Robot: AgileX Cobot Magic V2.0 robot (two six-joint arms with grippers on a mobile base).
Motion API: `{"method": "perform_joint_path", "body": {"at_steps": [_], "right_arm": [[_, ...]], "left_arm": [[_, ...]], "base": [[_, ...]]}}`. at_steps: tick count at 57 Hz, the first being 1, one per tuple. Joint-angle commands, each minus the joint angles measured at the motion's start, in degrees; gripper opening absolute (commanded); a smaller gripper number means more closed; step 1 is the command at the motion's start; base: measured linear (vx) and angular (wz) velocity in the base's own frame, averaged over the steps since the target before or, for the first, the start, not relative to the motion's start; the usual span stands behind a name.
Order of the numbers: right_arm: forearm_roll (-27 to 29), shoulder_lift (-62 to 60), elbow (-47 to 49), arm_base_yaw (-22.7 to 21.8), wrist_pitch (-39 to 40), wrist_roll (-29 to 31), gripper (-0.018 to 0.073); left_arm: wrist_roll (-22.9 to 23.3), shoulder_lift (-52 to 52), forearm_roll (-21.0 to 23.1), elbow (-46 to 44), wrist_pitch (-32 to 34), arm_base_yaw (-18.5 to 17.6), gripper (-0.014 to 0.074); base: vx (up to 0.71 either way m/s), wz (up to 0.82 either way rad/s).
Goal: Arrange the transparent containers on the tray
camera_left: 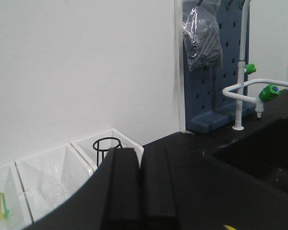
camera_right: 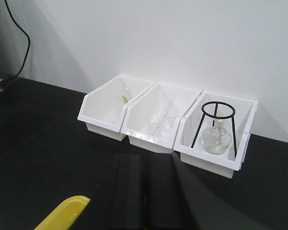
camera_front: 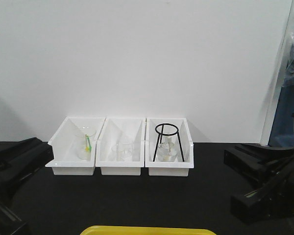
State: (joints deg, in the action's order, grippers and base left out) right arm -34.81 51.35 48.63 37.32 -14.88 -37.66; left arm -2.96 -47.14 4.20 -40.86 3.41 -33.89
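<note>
The transparent containers sit in three white bins against the wall. A clear beaker (camera_front: 86, 143) with a green and yellow item stands in the left bin, a small clear beaker (camera_front: 123, 149) in the middle bin, and a round glass flask (camera_right: 215, 139) under a black ring tripod (camera_right: 219, 109) in the right bin. Only the rim of the yellow tray (camera_front: 147, 230) shows at the table's front edge, with its corner (camera_right: 62, 214) in the right wrist view. My left gripper (camera_left: 140, 153) and right gripper (camera_right: 145, 160) are both shut and empty, well short of the bins.
The black arms are held above the black table at the left (camera_front: 17, 159) and right (camera_front: 262, 178). Right of the bins are a blue pegboard (camera_left: 213, 72), a white tap with green handles (camera_left: 252, 91) and a sunken black sink (camera_left: 259, 153). A white wall stands behind the bins.
</note>
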Motion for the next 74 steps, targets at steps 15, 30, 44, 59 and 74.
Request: {"method": "perform_joint_path", "body": {"at_steps": [15,30,44,59,74], "right_arm": [[-1.42,-0.74,1.77,-0.19,3.54,0.53,0.0135],[-1.42,-0.74,1.77,-0.19,3.54,0.53,0.0135],[-1.42,-0.74,1.77,-0.19,3.54,0.53,0.0135],[-1.42,-0.74,1.77,-0.19,3.39,0.53,0.0135],[-1.42,-0.74,1.77,-0.19,3.49,0.53,0.0135]], "left_arm": [[0.55,2.81,-6.9,-1.41,-0.81,2.23,-0.0006],[9.42,18.12,-12.3,9.74,-7.38,16.66,-0.0006],[9.38,37.06,-10.75,30.2,-6.45,29.6,-0.0006],[10.15,49.06,-8.15,44.75,-0.63,35.2,-0.0006],[10.86,47.65,-9.19,44.55,-2.21,33.86,-0.0006]], "base": [[0.0,0.0],[0.0,0.0],[0.0,0.0],[0.0,0.0],[0.0,0.0]]}}
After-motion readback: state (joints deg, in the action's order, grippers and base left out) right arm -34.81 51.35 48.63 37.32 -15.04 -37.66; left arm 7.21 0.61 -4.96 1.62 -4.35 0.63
